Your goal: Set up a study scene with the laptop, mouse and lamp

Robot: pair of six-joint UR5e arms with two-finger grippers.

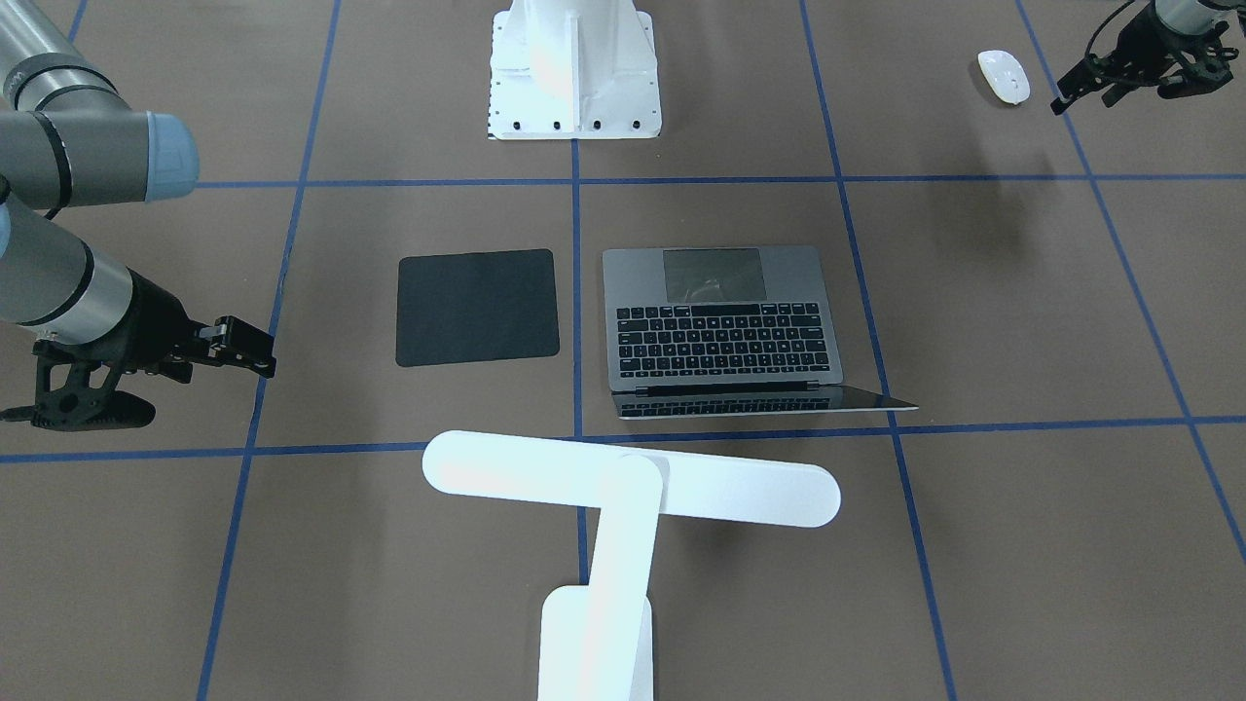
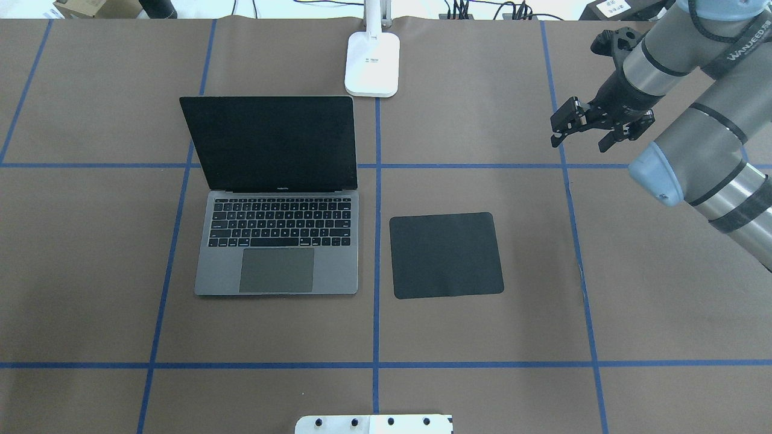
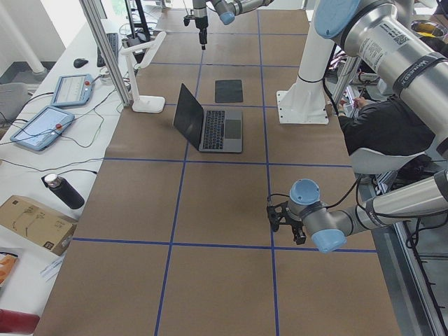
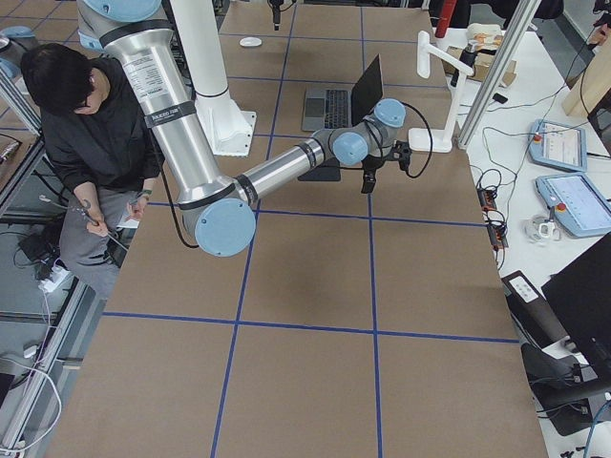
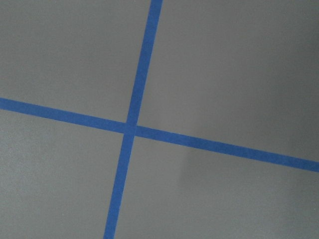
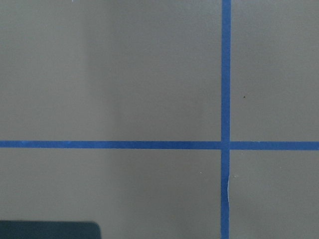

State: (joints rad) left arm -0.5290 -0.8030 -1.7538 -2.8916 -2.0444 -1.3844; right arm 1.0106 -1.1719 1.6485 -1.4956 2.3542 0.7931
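Small glossy white oval mouse [image 1: 1004, 76] lies on the brown paper-covered table [image 1: 973, 292], just beside my left claw [image 1: 1119, 83], at the claw's 9 o'clock in the front-facing view. Its long axis runs roughly 11 to 5. Left claw hangs over the table, fingers look apart, nothing held. Right claw [image 2: 579, 140] is also apart and empty, well away on the far side of the flat matte black square mousepad [image 1: 477, 307]. Left arm is clearly nearer, so I judge the pick is its job.

Pad is bare, at about 8 o'clock from the mouse. Slim grey metal laptop [image 1: 720, 331] stands open just beside the pad. Matte white T-shaped lamp [image 1: 633, 477] stands upright at the laptop's 6 o'clock. Mouse shell is smooth and rounded, so likely slippery.
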